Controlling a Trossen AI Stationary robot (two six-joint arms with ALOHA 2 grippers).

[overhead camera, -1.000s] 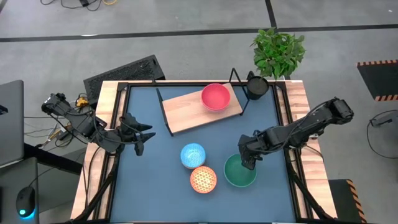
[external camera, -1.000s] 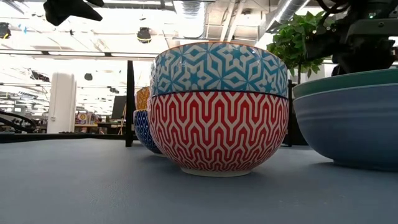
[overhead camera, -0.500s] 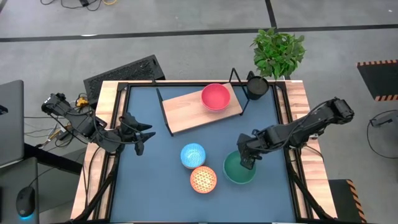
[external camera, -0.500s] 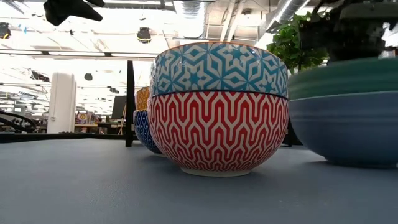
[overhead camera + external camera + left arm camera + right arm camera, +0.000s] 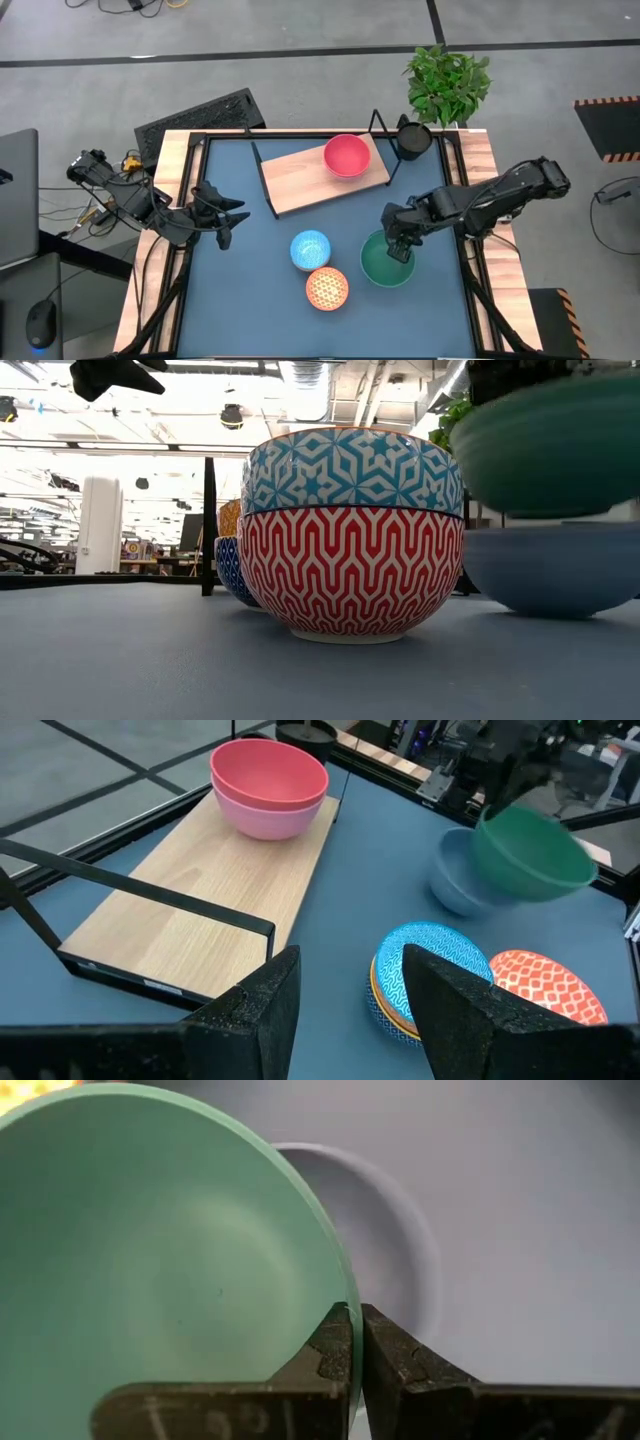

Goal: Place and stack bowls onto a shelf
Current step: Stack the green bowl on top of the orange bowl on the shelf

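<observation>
A: Where is the plain green round bowl sitting relative to the right gripper?

B: It is hanging in the air from that gripper. In the right wrist view the two dark fingers are pinching the bowl's rim, one inside and one outside, closed narrowly on the thin wall. The low view is showing the bowl's underside clear of the grey-blue round bowl, which is resting on the blue tabletop mat just beneath it.

A: And the light-wood shelf with the thin black wire frame?

B: It is lying at the far side of the mat, carrying the pink bowls, apparently two nested, near its right end.

A: What is the left gripper doing?

B: It is waiting at the left edge of the mat, fingers partly open, holding nothing. Between the arms, a blue-and-white patterned bowl is standing beside an orange-patterned bowl.
</observation>
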